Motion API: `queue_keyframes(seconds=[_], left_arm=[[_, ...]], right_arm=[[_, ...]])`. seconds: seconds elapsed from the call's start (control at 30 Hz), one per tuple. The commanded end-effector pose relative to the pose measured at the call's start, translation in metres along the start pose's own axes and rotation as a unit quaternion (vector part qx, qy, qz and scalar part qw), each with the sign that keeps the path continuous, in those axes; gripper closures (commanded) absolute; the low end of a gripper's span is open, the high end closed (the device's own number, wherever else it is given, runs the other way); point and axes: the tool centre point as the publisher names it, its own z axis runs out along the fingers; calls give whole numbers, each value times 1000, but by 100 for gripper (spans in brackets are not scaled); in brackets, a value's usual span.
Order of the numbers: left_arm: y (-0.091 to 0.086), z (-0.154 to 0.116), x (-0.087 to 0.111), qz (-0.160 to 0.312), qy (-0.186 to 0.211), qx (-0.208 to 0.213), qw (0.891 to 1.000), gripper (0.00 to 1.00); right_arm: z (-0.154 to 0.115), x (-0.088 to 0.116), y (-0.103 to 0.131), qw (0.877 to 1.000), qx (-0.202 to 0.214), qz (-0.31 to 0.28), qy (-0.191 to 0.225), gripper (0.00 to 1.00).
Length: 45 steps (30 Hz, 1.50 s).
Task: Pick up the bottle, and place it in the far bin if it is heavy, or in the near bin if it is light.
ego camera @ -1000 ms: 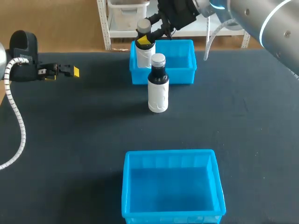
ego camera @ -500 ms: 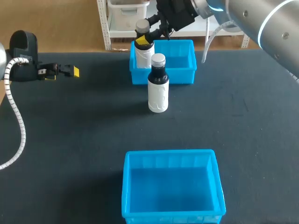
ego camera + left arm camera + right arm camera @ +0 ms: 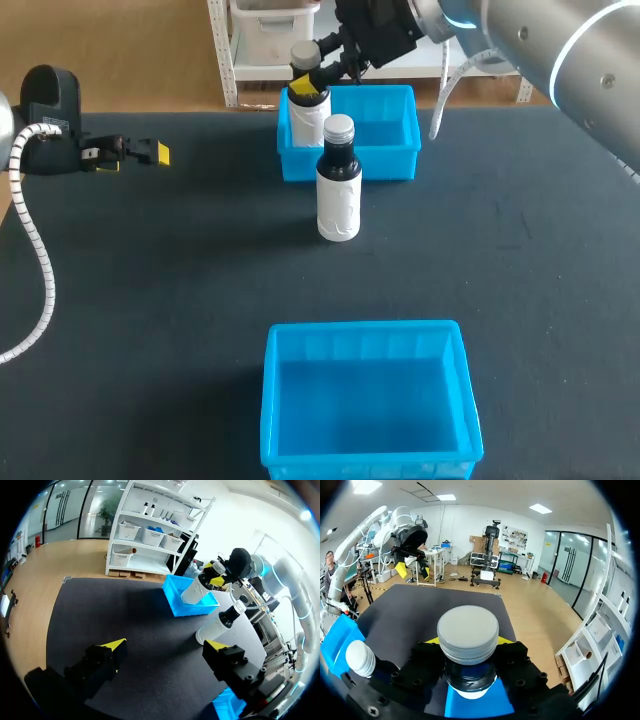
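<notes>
A white bottle with a grey cap hangs tilted over the left end of the far blue bin, its lower part inside the bin. My right gripper is shut on its neck. In the right wrist view the cap fills the gap between the yellow fingertips. A second bottle, dark-necked with a white body, stands on the table just in front of the far bin. My left gripper rests open at the table's left side, far from both bottles.
The near blue bin sits at the table's front middle with nothing in it. The standing bottle is close to the far bin's front wall. Dark mat lies bare between the bins and to both sides.
My right gripper with the bottle has barely moved over the far bin. The left arm and the standing bottle have not moved.
</notes>
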Motion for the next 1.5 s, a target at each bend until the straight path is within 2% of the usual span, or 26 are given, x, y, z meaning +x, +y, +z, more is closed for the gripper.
queue_keyframes(seconds=[0.03, 1.5], left_arm=[[0, 0, 0, 0, 0, 0, 1000, 0], [0, 0, 0, 0, 0, 0, 1000, 0]], right_arm=[[4, -3, -12, 901, -433, 8, 0, 100], [17, 15, -22, 898, -438, 39, -20, 100]])
